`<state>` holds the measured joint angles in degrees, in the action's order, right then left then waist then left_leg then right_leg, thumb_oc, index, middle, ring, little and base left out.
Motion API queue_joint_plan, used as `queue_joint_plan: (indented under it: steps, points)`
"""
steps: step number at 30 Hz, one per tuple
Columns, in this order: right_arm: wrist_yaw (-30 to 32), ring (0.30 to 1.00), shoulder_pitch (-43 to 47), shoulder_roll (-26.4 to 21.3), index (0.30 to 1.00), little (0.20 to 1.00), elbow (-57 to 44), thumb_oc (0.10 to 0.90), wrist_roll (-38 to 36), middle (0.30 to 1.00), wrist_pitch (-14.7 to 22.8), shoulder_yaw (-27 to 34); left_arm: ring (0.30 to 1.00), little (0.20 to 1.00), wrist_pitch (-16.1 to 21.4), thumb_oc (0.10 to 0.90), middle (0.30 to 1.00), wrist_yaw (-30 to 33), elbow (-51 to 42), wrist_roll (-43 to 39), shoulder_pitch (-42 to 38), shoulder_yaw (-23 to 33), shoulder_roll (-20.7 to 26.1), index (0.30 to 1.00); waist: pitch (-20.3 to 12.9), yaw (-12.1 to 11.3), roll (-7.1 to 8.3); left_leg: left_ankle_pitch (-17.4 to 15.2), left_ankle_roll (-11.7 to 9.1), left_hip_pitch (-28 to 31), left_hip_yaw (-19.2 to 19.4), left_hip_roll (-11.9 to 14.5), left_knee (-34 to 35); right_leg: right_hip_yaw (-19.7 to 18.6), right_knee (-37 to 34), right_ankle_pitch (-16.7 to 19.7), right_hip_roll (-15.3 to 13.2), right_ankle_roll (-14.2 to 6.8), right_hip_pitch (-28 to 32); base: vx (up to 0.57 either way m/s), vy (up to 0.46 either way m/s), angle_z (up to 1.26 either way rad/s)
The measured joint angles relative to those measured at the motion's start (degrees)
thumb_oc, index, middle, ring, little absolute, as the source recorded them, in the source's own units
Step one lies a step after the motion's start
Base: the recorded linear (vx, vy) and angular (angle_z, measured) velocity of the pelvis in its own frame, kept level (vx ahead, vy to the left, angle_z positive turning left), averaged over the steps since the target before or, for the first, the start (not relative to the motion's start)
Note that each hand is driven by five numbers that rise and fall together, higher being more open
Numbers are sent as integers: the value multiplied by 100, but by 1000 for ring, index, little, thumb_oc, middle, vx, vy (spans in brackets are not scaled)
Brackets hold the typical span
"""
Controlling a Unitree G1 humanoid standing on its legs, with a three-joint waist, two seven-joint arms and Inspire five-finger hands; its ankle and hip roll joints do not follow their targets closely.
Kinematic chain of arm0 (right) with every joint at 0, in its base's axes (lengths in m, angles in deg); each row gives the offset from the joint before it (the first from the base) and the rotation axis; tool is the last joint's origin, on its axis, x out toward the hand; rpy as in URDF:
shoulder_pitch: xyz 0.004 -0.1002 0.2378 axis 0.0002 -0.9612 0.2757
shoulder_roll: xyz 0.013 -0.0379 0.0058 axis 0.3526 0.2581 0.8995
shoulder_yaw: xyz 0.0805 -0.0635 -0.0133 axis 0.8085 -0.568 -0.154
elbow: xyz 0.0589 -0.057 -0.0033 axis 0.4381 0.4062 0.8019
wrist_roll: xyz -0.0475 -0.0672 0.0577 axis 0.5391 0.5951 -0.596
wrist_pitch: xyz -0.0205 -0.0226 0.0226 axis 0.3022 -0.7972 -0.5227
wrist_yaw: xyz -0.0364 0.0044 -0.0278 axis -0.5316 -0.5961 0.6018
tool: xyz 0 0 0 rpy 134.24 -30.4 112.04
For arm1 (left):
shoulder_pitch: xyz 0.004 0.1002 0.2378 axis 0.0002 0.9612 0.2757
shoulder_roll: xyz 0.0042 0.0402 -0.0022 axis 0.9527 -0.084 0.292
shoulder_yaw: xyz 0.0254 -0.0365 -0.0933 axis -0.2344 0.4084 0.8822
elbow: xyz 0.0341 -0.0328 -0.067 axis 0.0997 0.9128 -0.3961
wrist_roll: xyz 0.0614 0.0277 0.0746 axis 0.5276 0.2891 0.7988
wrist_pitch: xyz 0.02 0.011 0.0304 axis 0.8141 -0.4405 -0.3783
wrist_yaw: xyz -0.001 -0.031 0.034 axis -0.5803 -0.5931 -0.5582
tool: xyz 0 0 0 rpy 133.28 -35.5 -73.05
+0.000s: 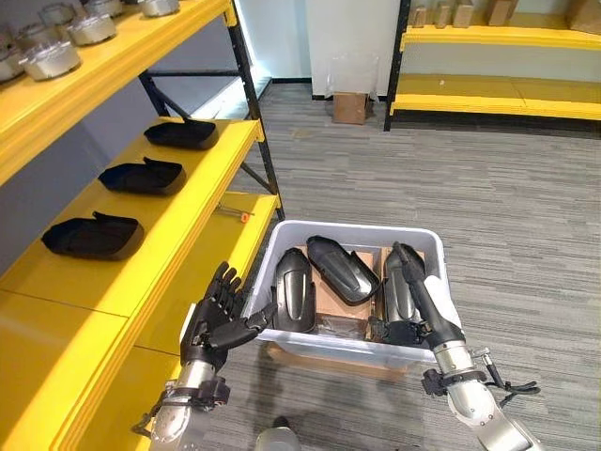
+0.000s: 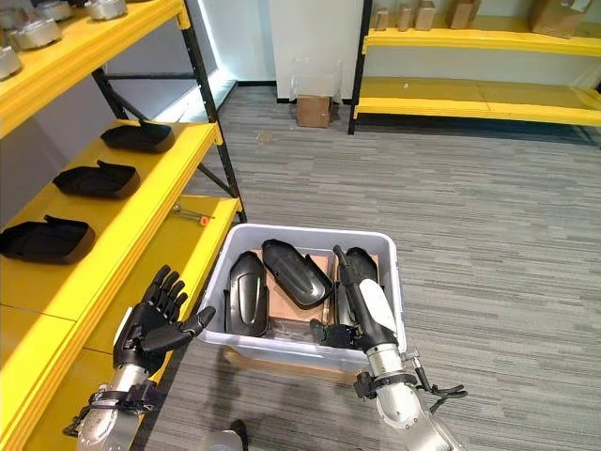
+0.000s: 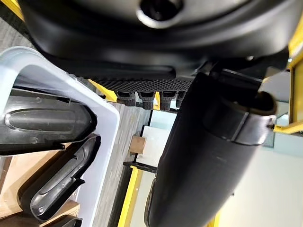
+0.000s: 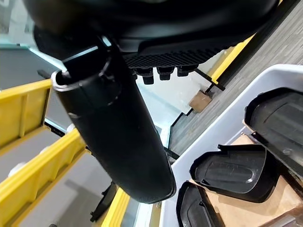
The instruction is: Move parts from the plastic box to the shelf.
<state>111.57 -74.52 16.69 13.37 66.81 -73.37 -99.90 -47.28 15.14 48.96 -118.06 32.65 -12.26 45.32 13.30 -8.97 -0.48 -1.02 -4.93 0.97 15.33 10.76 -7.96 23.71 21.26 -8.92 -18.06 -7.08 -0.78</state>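
Both hands, left (image 1: 218, 319) and right (image 1: 418, 305), spread open at the plastic box (image 1: 282, 246) holding three parts (image 1: 343, 269); three more sit on the shelf (image 1: 202, 188).

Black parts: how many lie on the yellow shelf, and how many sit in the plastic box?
Black parts on the yellow shelf: 3
Black parts in the plastic box: 3
Total: 6
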Motion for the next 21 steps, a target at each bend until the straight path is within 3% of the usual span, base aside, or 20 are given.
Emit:
queue_joint_plan:
  steps: [4, 5, 7, 8, 9, 10, 11, 12, 14, 16, 17, 19, 21]
  points:
    - [127, 1000, 295, 41, 1000, 1000, -1, 900, 6, 1000, -12, 28, 1000, 1000, -15, 900, 1000, -195, 59, 12, -194, -50, 12, 1000, -11, -71, 275, -302, 282, -94, -5, -417, -181, -312, -262, 461, -228, -128, -69, 58, 224, -25]
    - [146, 1000, 346, 65, 1000, 1000, 1, 900, 2, 1000, -12, 91, 1000, 1000, -32, 900, 1000, -212, 99, 7, -320, -97, 13, 1000, -9, -35, 286, -471, 432, -202, 1, -516, -395, -343, -209, 698, -353, -108, -144, 52, 261, -31]
    - [167, 1000, 379, 97, 1000, 1000, 1, 900, 6, 1000, -7, 144, 1000, 1000, -31, 900, 1000, -235, 106, 17, -503, -109, 12, 1000, -15, -48, 272, -562, 471, -187, 153, -586, -419, -426, -73, 1086, -451, -143, -329, 50, 136, -30]
    - [160, 1000, 394, 124, 1000, 1000, 4, 900, 8, 1000, 10, 137, 1000, 1000, -29, 900, 1000, -217, 94, 22, -557, -96, 46, 1000, -15, -38, 267, -543, 529, -159, 183, -562, -408, -525, 399, 992, -445, -241, -560, 92, 56, -19]
    - [148, 1000, 372, 152, 1000, 1000, 3, 900, 8, 1000, 63, 119, 1000, 1000, -31, 900, 1000, -204, 79, 21, -601, -92, 170, 1000, -20, 36, 287, -484, 571, -109, 152, -575, -364, -635, 1392, 452, -194, -428, -833, 110, 5, -2]
    - [135, 1000, 372, 151, 1000, 1000, 3, 900, 11, 1000, 95, 96, 1000, 1000, -31, 900, 1000, -199, 61, 19, -589, -84, 232, 1000, -27, 66, 299, -464, 604, -66, 157, -589, -305, -629, 1695, 277, 3, -361, -869, 94, -15, 12]
    - [135, 1000, 379, 143, 1000, 1000, -6, 900, 17, 1000, 178, 89, 1000, 1000, -32, 900, 1000, -181, 37, 6, -581, -80, 315, 1000, -19, 102, 288, -421, 661, 7, 154, -643, -159, -596, 1727, 17, 370, -169, -842, 142, -33, 9]
    - [136, 1000, 404, 127, 1000, 1000, -6, 900, 19, 1000, 250, 105, 1000, 1000, -34, 900, 1000, -167, 32, 6, -583, -81, 327, 1000, -38, 142, 312, -385, 697, 24, 182, -721, -123, -429, 1357, -56, 604, 14, -719, 101, -26, 10]
    - [121, 1000, 403, 143, 1000, 1000, -2, 900, 63, 1000, 283, 161, 1000, 1000, -96, 900, 1000, -93, -64, 3, -504, -82, 271, 1000, -49, 187, 250, -412, 757, 50, 212, -786, -65, -99, 398, -169, 560, 214, -438, 214, -111, -10]
    - [65, 1000, 429, 51, 1000, 1000, -45, 900, 117, 1000, 320, 158, 1000, 1000, -209, 900, 1000, 97, -44, -3, -546, -136, 154, 1000, 1, 297, 174, -499, 864, 126, 190, -866, 61, -193, 236, -71, 156, -34, -631, 298, -213, -15]
    - [63, 1000, 413, 13, 1000, 1000, -78, 900, 116, 1000, 325, 155, 1000, 1000, -262, 900, 1000, 158, -44, 3, -565, -222, 167, 1000, 15, 434, 168, -459, 876, 177, 135, -914, 131, -367, -112, 180, -8, -276, -714, 236, -177, 15]
    - [75, 1000, 393, 36, 1000, 1000, -77, 900, 114, 1000, 307, 154, 1000, 1000, -260, 900, 1000, 148, 4, 5, -575, -371, 161, 1000, 26, 576, 176, -453, 850, 307, 45, -950, 212, -758, -575, 657, -241, -500, -875, 222, -180, 26]
    - [113, 1000, 330, 70, 1000, 1000, -64, 900, 113, 1000, 283, 151, 1000, 1000, -264, 900, 1000, 5, 66, 7, -599, -480, 156, 1000, 37, 684, 232, -401, 738, 391, -209, -980, 195, -976, -1078, 1083, -391, -507, -762, 239, -186, 79]
